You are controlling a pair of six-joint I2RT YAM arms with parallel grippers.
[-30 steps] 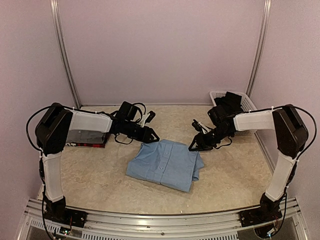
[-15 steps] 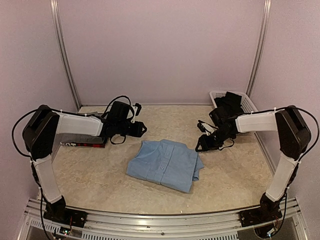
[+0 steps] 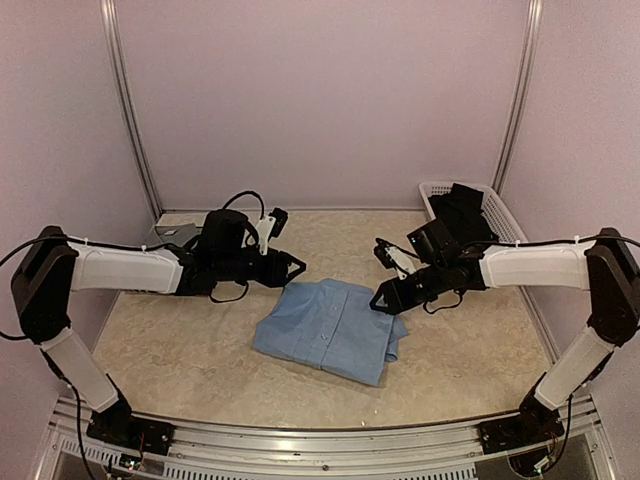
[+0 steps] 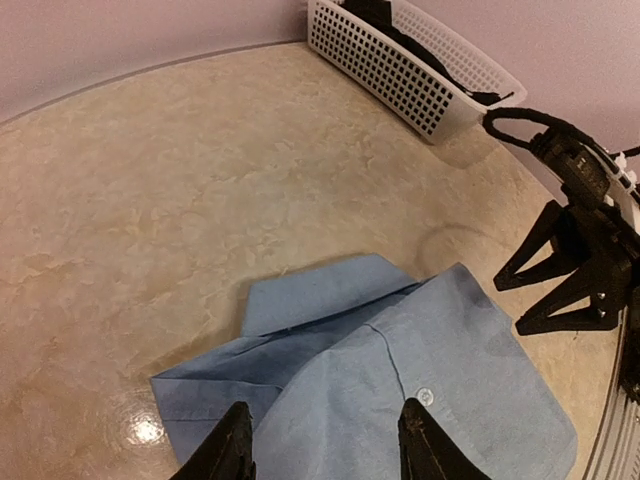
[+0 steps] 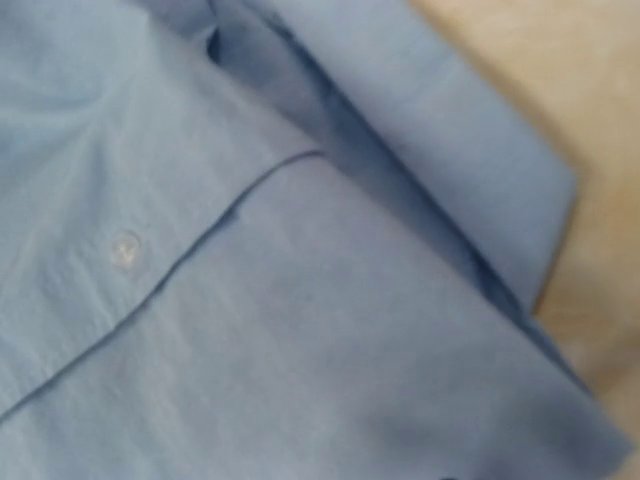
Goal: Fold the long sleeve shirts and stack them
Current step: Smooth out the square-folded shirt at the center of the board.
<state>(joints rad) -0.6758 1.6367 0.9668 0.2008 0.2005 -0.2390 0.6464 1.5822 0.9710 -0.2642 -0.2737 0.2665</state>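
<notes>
A light blue long sleeve shirt (image 3: pixel 330 330) lies folded in the middle of the table, collar toward the back. My left gripper (image 3: pixel 290 268) hovers open well above its collar's left end; in the left wrist view the gripper (image 4: pixel 325 445) has its two fingertips spread over the shirt (image 4: pixel 400 380), holding nothing. My right gripper (image 3: pixel 382 298) stands open at the shirt's far right corner, its black fingers (image 4: pixel 540 260) apart. The right wrist view shows only blue cloth (image 5: pixel 300 300) very close; its fingers are out of frame. A grey shirt (image 3: pixel 172 234) peeks out behind the left arm.
A white mesh basket (image 3: pixel 500 215) with dark cloth in it stands at the back right, also in the left wrist view as the basket (image 4: pixel 400 65). Metal posts and pale walls close in the back and sides.
The left arm has lifted its gripper higher above the collar. The right gripper has risen a little over the shirt's far right corner. The shirt has not moved.
</notes>
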